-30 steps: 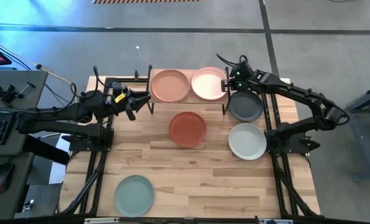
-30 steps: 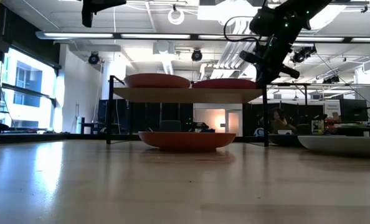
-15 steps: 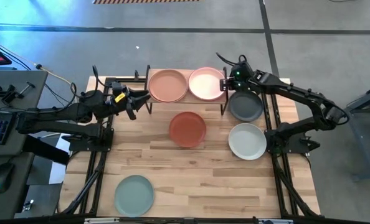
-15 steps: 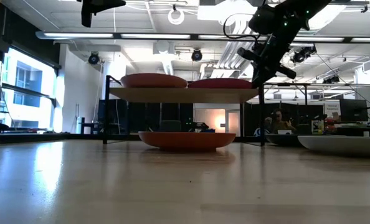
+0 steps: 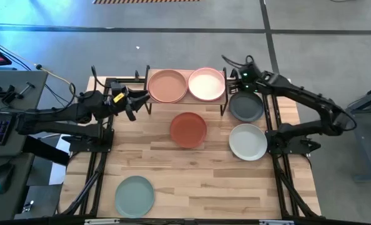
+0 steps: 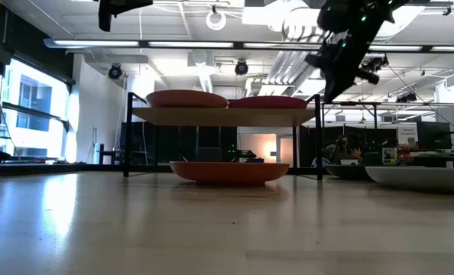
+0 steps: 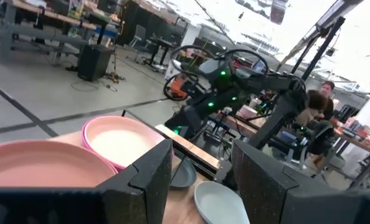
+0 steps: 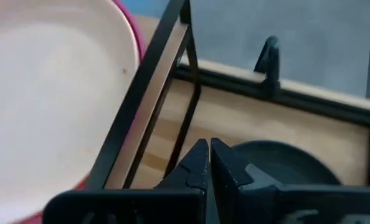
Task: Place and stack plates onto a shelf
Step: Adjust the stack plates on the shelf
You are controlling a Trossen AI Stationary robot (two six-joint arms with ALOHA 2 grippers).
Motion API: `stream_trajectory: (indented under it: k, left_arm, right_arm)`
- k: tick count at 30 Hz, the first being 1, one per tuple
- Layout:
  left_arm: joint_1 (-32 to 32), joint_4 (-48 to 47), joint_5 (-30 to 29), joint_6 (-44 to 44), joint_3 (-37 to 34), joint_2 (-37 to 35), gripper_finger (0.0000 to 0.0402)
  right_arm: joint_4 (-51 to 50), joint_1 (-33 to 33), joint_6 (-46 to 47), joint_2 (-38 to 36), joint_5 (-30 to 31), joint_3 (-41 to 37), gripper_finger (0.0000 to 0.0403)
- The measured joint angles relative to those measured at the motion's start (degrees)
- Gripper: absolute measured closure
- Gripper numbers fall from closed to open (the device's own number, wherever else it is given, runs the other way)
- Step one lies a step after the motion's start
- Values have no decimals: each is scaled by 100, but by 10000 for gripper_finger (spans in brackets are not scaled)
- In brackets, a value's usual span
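Lifting off the shelf (image 5: 187, 101) edge since earlier, right end effector (image 5: 240, 77) is closed, empty

In your high view the shelf (image 5: 186, 100) sits top centre, two plates (image 5: 168, 85) side by side on it. One plate (image 5: 188, 129) lies just below the shelf, two (image 5: 246, 106) at its right, one above the other, and another (image 5: 134, 195) lower left.
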Motion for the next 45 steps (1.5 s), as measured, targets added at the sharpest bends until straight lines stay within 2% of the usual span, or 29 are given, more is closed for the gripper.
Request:
stream_trajectory:
  k: [4, 6, 10, 13, 19, 23, 28, 33, 37, 41, 45]
  left_arm:
    - [155, 22, 44, 69, 0, -131, 245]
    - [294, 22, 199, 180, 0, -180, 245]
    - [695, 10, 880, 469, 76, -175, 245]
    - [1014, 24, 1404, 780, 255, -55, 245]
    - [1619, 23, 2159, 1339, 704, 191, 245]
    - [1941, 39, 2702, 1189, 888, 267, 245]
    - [2007, -32, 2720, 1099, 887, 314, 245]
    - [2005, -26, 2706, 1041, 887, 439, 245]
    - [2016, -149, 2696, 637, 890, 770, 245]
    - [2207, -1109, 2555, 731, 1526, 1303, 245]
    - [2484, -3043, 2138, 1034, 2583, 2106, 251]
  right_arm:
    - [-9, 7, -267, -655, -239, 0, 403]
    - [85, 75, -474, -998, -656, 0, 403]
    - [650, 414, -759, -1570, -1716, 0, 403]
    - [1434, 848, -811, -1813, -2122, 0, 403]
    - [3151, 1843, -1039, -1731, -2159, 7, 403]
    - [3547, 2338, -1180, -1457, -2099, 7, 403]
    - [3646, 2653, -1337, -1159, -1782, 5, 403]
    - [3792, 2668, -1305, -1036, -1728, 5, 403]
    - [3791, 2666, -1222, -1036, -1351, 5, 403]
    - [3808, 2663, -1193, -1038, -1336, 5, 403]
    - [3788, 2663, -1150, -1038, -1338, 5, 403]
